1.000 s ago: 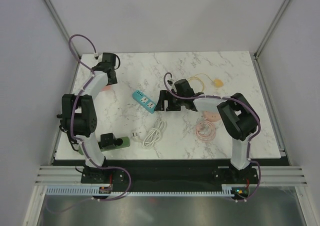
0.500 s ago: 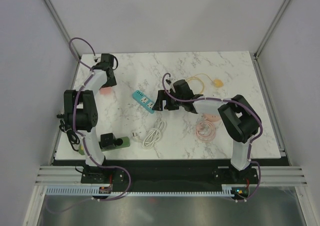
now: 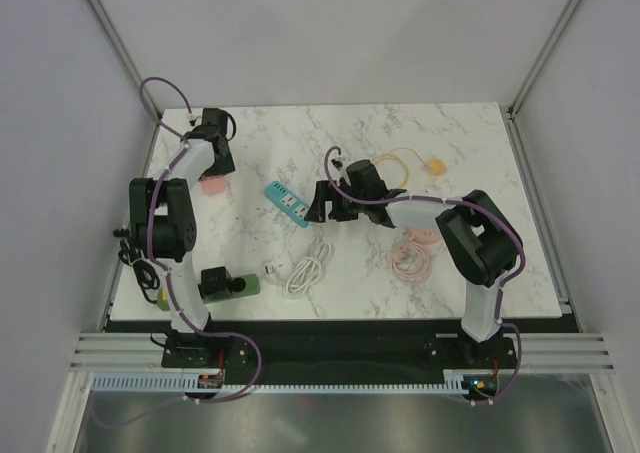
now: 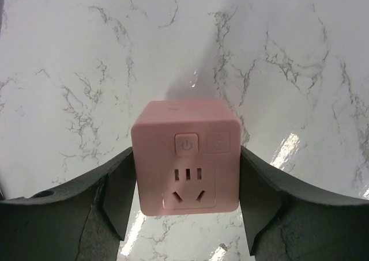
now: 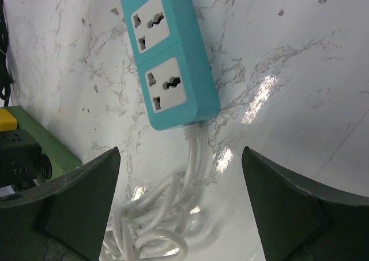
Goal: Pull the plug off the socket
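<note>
Left gripper [image 4: 185, 183]: dark fingers flank a matte pink socket cube [image 4: 184, 157] with rounded edges, upper left of the glossy marble table [image 4: 288, 53]. Clamped or merely touching, cannot tell. Right gripper [image 5: 180, 180]: spread wide over the smooth teal power strip [image 5: 167, 59] at mid-table. Strip's long axis runs upper left to lower right, sockets face up, coiled white cable [image 5: 155, 226] at its lower end.

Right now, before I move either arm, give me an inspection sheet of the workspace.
Surface: white marble tabletop, glossy.
Job's things: pink plastic cube socket, visible face unplugged; teal plastic power strip, both visible outlets empty.
Clutter: green block carrying a black part, near the left base; pink coiled cord; thin orange cord.
Grippers: left gripper, jaws closely flanking the cube, contact unclear; right gripper, jaws open over the strip's cable end.
Cables: white coiled cable leaving the strip.
Surroundings: grey enclosure walls; nothing else seen.
</note>
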You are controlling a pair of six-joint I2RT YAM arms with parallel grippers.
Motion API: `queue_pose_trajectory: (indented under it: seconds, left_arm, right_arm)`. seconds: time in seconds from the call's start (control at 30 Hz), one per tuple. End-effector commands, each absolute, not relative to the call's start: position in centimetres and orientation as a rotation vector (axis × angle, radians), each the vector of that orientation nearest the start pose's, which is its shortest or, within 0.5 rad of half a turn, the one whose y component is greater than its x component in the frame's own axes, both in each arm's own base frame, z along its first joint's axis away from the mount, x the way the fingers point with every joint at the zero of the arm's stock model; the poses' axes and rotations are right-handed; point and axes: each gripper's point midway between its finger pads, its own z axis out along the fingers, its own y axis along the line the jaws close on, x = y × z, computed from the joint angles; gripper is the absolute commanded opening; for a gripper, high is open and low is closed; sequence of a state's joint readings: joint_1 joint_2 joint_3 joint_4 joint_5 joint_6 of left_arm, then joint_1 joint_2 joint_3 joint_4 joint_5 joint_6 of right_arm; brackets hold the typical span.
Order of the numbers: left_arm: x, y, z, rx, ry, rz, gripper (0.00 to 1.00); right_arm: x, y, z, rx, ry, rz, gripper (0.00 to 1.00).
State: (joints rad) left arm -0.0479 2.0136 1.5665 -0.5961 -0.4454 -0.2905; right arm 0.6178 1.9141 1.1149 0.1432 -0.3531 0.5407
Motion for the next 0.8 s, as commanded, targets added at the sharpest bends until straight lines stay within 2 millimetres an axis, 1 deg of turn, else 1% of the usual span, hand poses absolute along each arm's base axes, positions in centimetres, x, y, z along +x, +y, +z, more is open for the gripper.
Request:
queue_pose_trajectory:
  seconds: [0.0,0.1,0.13,0.2,0.23,0.27,0.3,0.33,0.37,0.4,0.5,0.53,0.6,0.63,0.67,0.7,0.73,0.77]
  left_arm:
    - [48.3,4.6,8.7,-0.486,2.424,0.432,0.74]
    - [48.2,4.6,8.6,-0.483,2.428,0.433,0.75]
    - [48.3,4.6,8.7,-0.485,2.426,0.432,0.77]
    - [48.2,4.6,9.3,-0.492,2.412,0.43,0.79]
    - [48.3,4.6,9.7,-0.5,2.4,0.423,0.85]
    - [48.2,4.7,10.2,-0.504,2.389,0.422,0.87]
    - [48.3,4.7,11.7,-0.512,2.359,0.411,0.9]
    - [48.3,4.6,12.5,-0.522,2.341,0.399,0.99]
    - [48.3,4.6,13.3,-0.528,2.322,0.388,1.0]
    - [48.2,4.5,15.4,-0.536,2.278,0.36,1.0]
    - [47.7,4.0,17.7,-0.54,2.235,0.301,1.0]
    - [47.2,3.9,19.6,-0.546,2.197,0.276,1.0]
    - [46.5,3.6,20.7,-0.547,2.176,0.246,1.0]
    - [45.6,3.3,21.7,-0.551,2.158,0.212,1.0]
    - [45.1,3.1,22.0,-0.555,2.149,0.197,1.0]
    - [44.5,2.7,21.6,-0.551,2.153,0.173,1.0]
    - [44.1,2.3,21.7,-0.545,2.145,0.158,1.0]
    - [43.4,1.5,22.9,-0.527,2.117,0.137,1.0]
  right_arm:
    - [35.6,35.2,6.7,-0.333,2.309,0.995,0.94]
    - [35.7,35.2,6.7,-0.331,2.311,0.994,0.94]
    - [35.6,35.2,6.7,-0.336,2.31,0.994,0.94]
    - [35.6,35.2,6.8,-0.339,2.307,0.992,0.94]
    - [35.6,35.2,6.7,-0.34,2.309,0.986,0.94]
    - [35.7,35.1,6.7,-0.341,2.308,0.981,0.94]
    - [35.6,35.1,6.7,-0.343,2.309,0.978,0.94]
    - [35.7,35.1,6.6,-0.344,2.312,0.971,0.94]
    - [35.7,35.1,6.8,-0.344,2.309,0.972,0.94]
    - [35.7,35.1,6.8,-0.344,2.309,0.972,0.94]
    - [35.6,35.3,7.0,-0.351,2.307,0.975,0.94]
    - [35.4,35.4,7.1,-0.358,2.305,0.979,0.94]
    - [35.3,35.6,7.4,-0.368,2.297,0.972,0.95]
    - [35.4,35.6,7.5,-0.375,2.293,0.944,0.95]
    - [35.4,35.6,7.5,-0.401,2.286,0.914,0.95]
    - [35.4,35.6,7.8,-0.414,2.277,0.889,0.95]
    - [35.5,35.3,7.6,-0.414,2.286,0.848,0.95]
    - [35.3,35.4,7.9,-0.428,2.277,0.836,0.97]
